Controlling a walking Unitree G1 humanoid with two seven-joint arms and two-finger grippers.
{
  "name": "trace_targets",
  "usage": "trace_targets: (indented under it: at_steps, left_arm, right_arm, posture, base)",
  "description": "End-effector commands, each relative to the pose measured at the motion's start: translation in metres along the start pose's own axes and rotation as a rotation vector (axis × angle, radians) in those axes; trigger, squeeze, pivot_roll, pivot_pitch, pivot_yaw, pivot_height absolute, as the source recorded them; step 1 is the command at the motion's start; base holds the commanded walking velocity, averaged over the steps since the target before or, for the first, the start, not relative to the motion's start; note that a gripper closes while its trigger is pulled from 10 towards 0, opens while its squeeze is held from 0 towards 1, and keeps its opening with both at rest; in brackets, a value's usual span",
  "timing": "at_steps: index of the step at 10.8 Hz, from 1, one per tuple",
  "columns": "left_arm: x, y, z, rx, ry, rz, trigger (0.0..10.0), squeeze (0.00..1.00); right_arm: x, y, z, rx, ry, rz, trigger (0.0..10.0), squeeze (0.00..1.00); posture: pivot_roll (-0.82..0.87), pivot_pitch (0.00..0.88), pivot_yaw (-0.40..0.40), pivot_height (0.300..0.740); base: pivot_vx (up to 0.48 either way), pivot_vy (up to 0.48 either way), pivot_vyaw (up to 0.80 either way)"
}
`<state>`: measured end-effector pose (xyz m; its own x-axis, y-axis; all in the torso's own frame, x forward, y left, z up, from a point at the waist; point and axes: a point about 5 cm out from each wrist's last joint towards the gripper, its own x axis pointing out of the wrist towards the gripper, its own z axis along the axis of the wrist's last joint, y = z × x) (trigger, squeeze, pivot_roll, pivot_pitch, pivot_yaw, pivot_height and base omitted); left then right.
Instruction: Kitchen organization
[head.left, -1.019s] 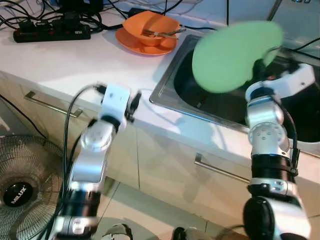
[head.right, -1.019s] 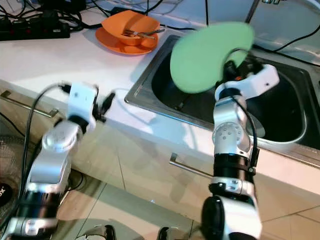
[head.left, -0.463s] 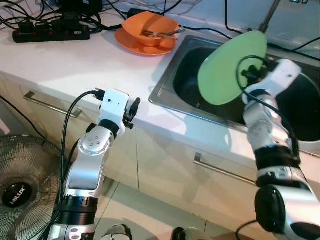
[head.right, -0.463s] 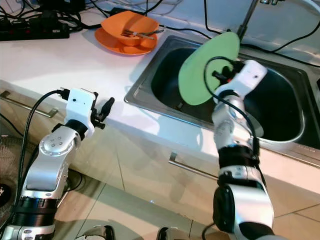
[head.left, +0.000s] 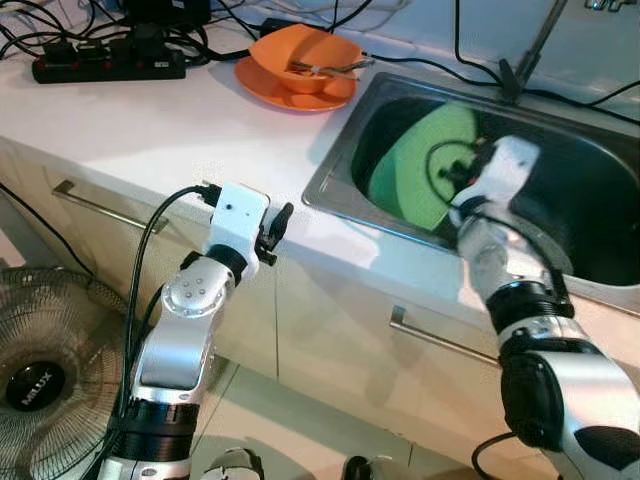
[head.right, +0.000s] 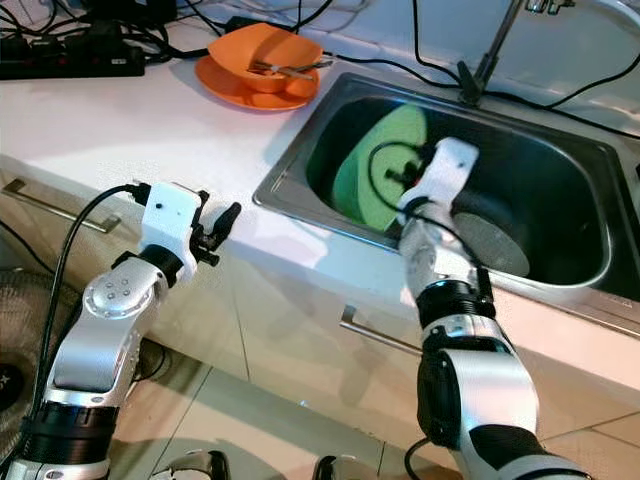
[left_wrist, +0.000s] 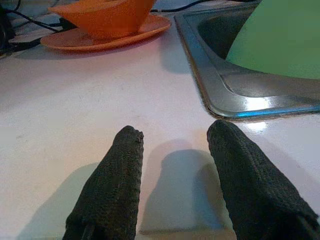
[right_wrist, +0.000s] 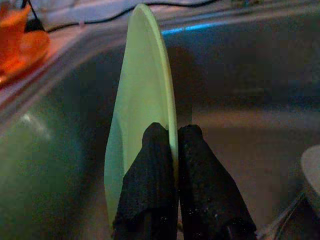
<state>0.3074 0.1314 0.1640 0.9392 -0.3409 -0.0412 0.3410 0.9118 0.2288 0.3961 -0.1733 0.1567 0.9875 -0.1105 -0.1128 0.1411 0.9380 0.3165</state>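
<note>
The right jaws (right_wrist: 172, 145) pinch the rim of the green plate (head.left: 425, 165), held on edge inside the sink (head.left: 335, 175); I judge it is being set down, so next comes a gentle lowering and release. The left jaws (left_wrist: 172, 145) gape empty over the desk (head.left: 150, 125), with an orange bowl (head.left: 310, 50) holding cutlery on its plate beyond.

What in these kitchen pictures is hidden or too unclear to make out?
- Lower edge of the green plate: in the right eye view, the right arm covers it, so whether it touches the sink bottom is unclear.
- Contents of the orange bowl: several utensils show, lying in it and over the rim.
- Right tool: dark wrist view, its surroundings are murky.
- Fan: cut off by the left eye view's edge.
</note>
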Motion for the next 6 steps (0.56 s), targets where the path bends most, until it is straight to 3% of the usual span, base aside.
trace_targets:
  at_steps: [1,6]
  left_arm:
    - [-0.002,-0.008,-0.008,-0.015,0.044,-0.035,10.0,0.0]
    - [-0.003,-0.007,-0.009,-0.014,0.053,-0.04,10.0,0.0]
  right_arm:
    - [0.004,0.006,0.015,0.006,-0.047,0.011,10.0,0.0]
    - [0.003,-0.001,-0.01,-0.034,0.066,-0.014,10.0,0.0]
  posture:
    - [0.01,0.076,-0.102,0.74]
    - [0.02,0.091,-0.107,0.74]
  base:
    - [0.0,0.0,0.0]
    - [0.0,0.0,0.0]
